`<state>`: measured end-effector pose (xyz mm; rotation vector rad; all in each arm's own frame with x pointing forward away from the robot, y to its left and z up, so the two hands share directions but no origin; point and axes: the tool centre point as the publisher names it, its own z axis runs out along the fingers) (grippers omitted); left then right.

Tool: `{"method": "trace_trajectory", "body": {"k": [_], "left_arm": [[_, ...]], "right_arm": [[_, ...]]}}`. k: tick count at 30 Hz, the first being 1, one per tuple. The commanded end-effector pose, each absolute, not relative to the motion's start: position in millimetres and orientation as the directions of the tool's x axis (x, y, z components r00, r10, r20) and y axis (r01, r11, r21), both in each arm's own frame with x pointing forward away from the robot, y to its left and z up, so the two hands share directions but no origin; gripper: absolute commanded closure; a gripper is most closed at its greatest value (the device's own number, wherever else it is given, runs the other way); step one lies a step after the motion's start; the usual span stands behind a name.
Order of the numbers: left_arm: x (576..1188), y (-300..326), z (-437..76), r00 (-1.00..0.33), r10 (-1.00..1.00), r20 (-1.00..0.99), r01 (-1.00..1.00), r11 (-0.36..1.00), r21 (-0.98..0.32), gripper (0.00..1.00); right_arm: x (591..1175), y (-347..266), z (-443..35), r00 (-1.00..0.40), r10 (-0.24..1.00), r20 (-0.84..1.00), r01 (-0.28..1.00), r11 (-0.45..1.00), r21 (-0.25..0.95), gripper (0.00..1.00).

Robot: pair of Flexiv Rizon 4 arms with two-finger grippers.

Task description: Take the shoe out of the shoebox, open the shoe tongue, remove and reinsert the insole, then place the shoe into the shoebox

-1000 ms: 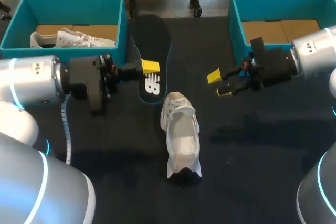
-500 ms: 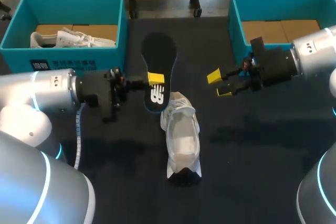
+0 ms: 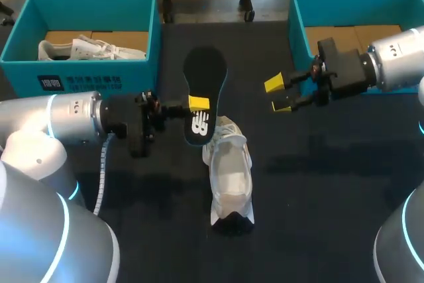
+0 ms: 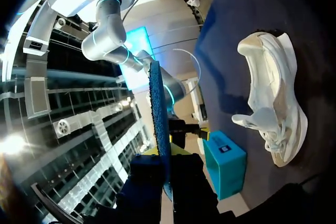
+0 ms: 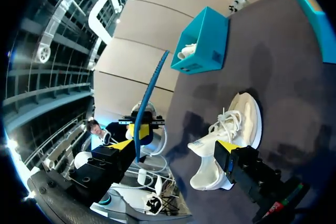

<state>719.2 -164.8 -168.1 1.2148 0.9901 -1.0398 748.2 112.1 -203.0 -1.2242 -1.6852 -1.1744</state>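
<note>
**Head view:** 2 teal boxes at far side of dark table [image 3: 318,197]. L shoebox [image 3: 149,38]: cardboard floor, w/ one white boxed shoe [image 3: 86,49] lying on it. R shoebox [image 3: 298,24]: plain cardboard floor in view. Nearer, between the 2 boxes, white shoe [image 3: 228,170] sits on table, opening up, laced end toward the boxes. L hand [image 3: 198,105] clamped on black insole [image 3: 204,74] near its logo end. Insole held up off table, lower end just over laced end of shoe. R hand [image 3: 279,95] in front of R shoebox, fingers spread wide, apart from insole & shoe.

**L wrist view:** L hand [image 4: 167,169] pinches insole [image 4: 159,108] from both sides. Insole seen edge-on, running straight out ahead of fingers. Shoe [image 4: 273,103] on table beside insole, on its sole, mouth gaping. Teal R shoebox [image 4: 226,163] past the shoe, outside walls only, contents hidden.

**R wrist view:** R hand [image 5: 175,146] w/ yellow tips far apart, gripping nothing. Shoe [image 5: 226,135] on table just ahead of one finger, not touched. Insole [image 5: 149,95] edge-on ahead of the other finger, held in L hand [image 5: 140,123]. L shoebox [image 5: 202,40] beyond, w/ a bit of boxed shoe [image 5: 186,52] peeking over its rim. Edge of R shoebox [image 5: 315,9] off to the side, strip of cardboard inside visible.
</note>
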Motion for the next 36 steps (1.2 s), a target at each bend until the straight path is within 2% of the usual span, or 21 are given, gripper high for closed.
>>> {"method": "trace_trajectory", "body": {"k": [1,8,13,18,34,36], "left_arm": [[722,-165,-168,0.242,-0.083,-0.967,0.970,0.053,0.238,1.00],[722,-167,-171,0.234,-0.085,-0.968,0.972,0.058,0.230,1.00],[725,-180,-184,0.221,-0.093,-0.971,0.974,0.083,0.213,1.00],[729,-193,-191,0.250,-0.087,-0.964,0.965,0.104,0.241,1.00],[735,-208,-203,0.330,-0.079,-0.941,0.938,0.141,0.317,1.00],[735,-209,-205,0.338,-0.075,-0.938,0.934,0.148,0.324,1.00]], "right_arm": [[753,115,-205,-0.277,0.289,0.916,0.959,0.138,0.247,0.00],[753,115,-205,-0.277,0.289,0.916,0.959,0.138,0.247,0.00],[760,125,-203,-0.303,0.219,0.928,0.953,0.089,0.290,0.00],[772,140,-200,-0.273,0.182,0.945,0.962,0.048,0.269,0.00],[785,166,-184,-0.208,0.125,0.970,0.978,0.047,0.204,0.00],[784,167,-185,-0.182,0.119,0.976,0.983,0.049,0.177,0.05]]}}
